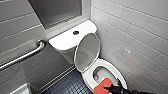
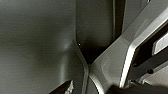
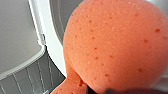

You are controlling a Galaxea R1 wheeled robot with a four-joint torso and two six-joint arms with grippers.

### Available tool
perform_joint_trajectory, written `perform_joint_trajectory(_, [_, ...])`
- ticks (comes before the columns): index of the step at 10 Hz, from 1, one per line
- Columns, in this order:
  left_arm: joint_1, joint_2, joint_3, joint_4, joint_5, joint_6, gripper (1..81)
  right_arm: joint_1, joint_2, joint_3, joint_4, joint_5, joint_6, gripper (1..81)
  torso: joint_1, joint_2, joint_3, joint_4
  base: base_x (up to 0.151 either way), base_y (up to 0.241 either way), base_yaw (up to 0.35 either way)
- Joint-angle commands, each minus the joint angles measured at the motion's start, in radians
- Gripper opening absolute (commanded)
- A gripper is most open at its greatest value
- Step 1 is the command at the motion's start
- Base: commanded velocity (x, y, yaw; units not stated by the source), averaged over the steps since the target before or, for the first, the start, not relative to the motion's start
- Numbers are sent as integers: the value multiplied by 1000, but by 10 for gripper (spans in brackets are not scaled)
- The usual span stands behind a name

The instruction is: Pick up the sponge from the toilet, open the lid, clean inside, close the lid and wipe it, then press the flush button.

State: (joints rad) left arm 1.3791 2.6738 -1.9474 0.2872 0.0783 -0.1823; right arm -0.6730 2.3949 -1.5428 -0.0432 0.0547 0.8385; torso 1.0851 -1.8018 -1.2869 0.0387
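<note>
Nearest the robot, the right gripper point(image 1: 111, 88) comes in dark from the lower right of the head view, and its jaws are closed on the sponge point(image 1: 103, 86), gripping it at its near end. The sponge is bright orange and sits at the near side of the toilet point(image 1: 87, 76), over the front part of the seat ring and the edge of the bowl opening. Whether it presses on the ceramic cannot be told. In the right wrist view the sponge point(image 3: 112, 45) looms large and pitted, its pinched middle next to the dark gripper body, with the white rim of the toilet point(image 3: 51, 42) running just beside it and the tiled floor point(image 3: 27, 80) below. The left wrist view shows dim grey surfaces and a pale metal edge, and whether the left gripper point(image 2: 92, 90) is open or closed cannot be told. Beyond the sponge, the bowl is open with a little water at the bottom. Behind it the lid point(image 1: 87, 52) stands raised, tilted back against the tank, its inner face toward the camera. On the flat tank top, the flush button point(image 1: 76, 32) sits in the middle, small, round and dark. The floor point(image 1: 71, 86) beside the toilet is dark blue tile. A metal grab bar point(image 1: 25, 56) runs along the grey tiled wall to the left, and a recessed panel point(image 1: 58, 10) is set in the wall above the tank.
</note>
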Motion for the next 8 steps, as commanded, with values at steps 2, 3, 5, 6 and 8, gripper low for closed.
perform_joint_trajectory(2, [19, -11, 28, 1, 77, 6, 811, -95, -207, 201, -41, 79, -1, 10, 0, 0, 0, 0, 0, 0, 0])
perform_joint_trajectory(3, [19, -12, 28, 1, 77, 7, 811, -135, -240, 222, -46, 92, -2, 10, 0, 0, 0, 0, 0, 0, 0])
perform_joint_trajectory(5, [19, -11, 28, 4, 72, 9, 811, -211, -319, 260, -46, 120, -9, 10, 0, 0, 0, 0, 0, 0, 0])
perform_joint_trajectory(6, [19, -11, 28, 4, 69, 9, 811, -262, -363, 277, -58, 148, -12, 10, 0, 0, 0, 0, 0, 0, 0])
perform_joint_trajectory(8, [21, -11, 28, 6, 66, 10, 811, -357, -418, 290, -96, 186, -12, 10, 0, 0, 0, 1, 0, 0, 0])
